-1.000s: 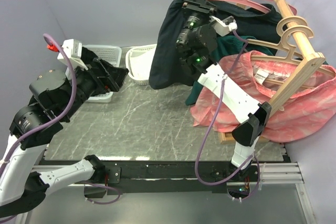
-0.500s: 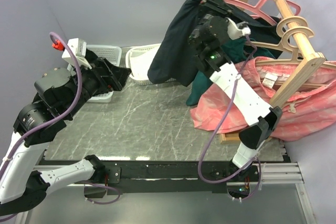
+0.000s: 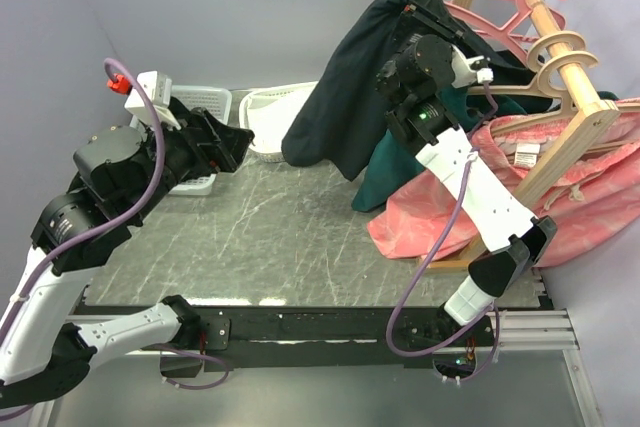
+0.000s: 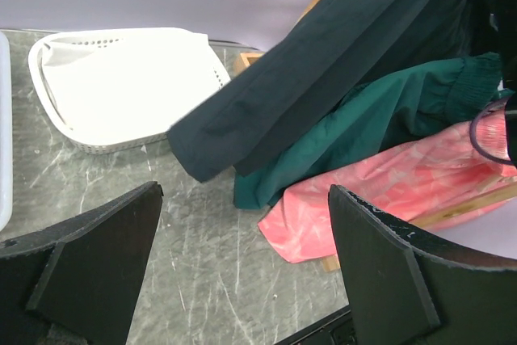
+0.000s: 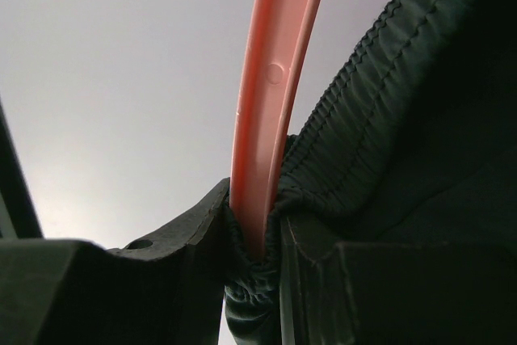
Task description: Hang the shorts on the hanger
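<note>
The dark shorts (image 3: 340, 97) hang in the air over the far right part of the tabletop, close to the wooden rack (image 3: 565, 107) in the far right corner. One leg trails down toward the grey table (image 3: 280, 237).

The right gripper (image 5: 258, 240) is raised high. Its fingers are pinched together on the gathered elastic waistband and on a thin bar of the pink plastic hanger (image 5: 271, 78), so cloth and plastic are squeezed in one bite. The left gripper (image 4: 246, 190) hovers near the left edge with its fingers spread wide and nothing between them. It faces the hanging shorts across the table.

The shorts look light and fully limp. They fold and sag wherever they are unsupported, so they will follow the grip rather than keep any shape. The ribbed waistband is probably the best hold, since it is thicker, bunches into a ridge and should resist slipping. The smooth leg fabric would likely slide out of a pinch.

The hanger seems stiff but slender and slick. It could twist or flex under side load and is best held on a straight run of its frame. The free waistband side, toward the rack, looks like the natural spot for a second hold.

A green garment (image 4: 363, 127) and a pink garment (image 4: 388, 191) lie beneath the shorts, and loose cloth could snag on them.
</note>
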You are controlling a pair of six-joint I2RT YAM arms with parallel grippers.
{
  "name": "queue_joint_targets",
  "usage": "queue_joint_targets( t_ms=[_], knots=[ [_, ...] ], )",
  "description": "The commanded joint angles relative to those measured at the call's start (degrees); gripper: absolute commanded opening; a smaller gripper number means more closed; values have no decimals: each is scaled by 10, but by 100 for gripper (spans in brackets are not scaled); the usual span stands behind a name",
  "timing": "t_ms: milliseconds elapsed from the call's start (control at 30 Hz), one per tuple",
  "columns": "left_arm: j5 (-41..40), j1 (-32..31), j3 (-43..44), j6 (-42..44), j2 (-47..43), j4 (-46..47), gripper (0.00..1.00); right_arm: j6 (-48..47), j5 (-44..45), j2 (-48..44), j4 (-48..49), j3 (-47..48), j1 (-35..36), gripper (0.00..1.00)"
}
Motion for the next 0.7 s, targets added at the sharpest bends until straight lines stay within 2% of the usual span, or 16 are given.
queue_joint_targets(
  t_ms=[0,267,367,400,533,667],
  knots=[
    [12,0,7,-7,5,16,89,77,9,-33,-1,-24,-11,0],
    [10,0,12,-4,7,12,90,132,-14,-37,-20,-42,-16,0],
    [7,1,14,-3,6,12,90,126,-24,-40,-12,-50,-17,2],
    [7,1,15,-2,7,12,90,124,-28,-39,-10,-50,-17,6],
    [8,0,16,-2,9,13,91,118,-56,-38,-2,-57,-15,33],
    [10,0,13,-5,9,16,93,90,-64,-38,16,-64,-1,53]
  ],
)
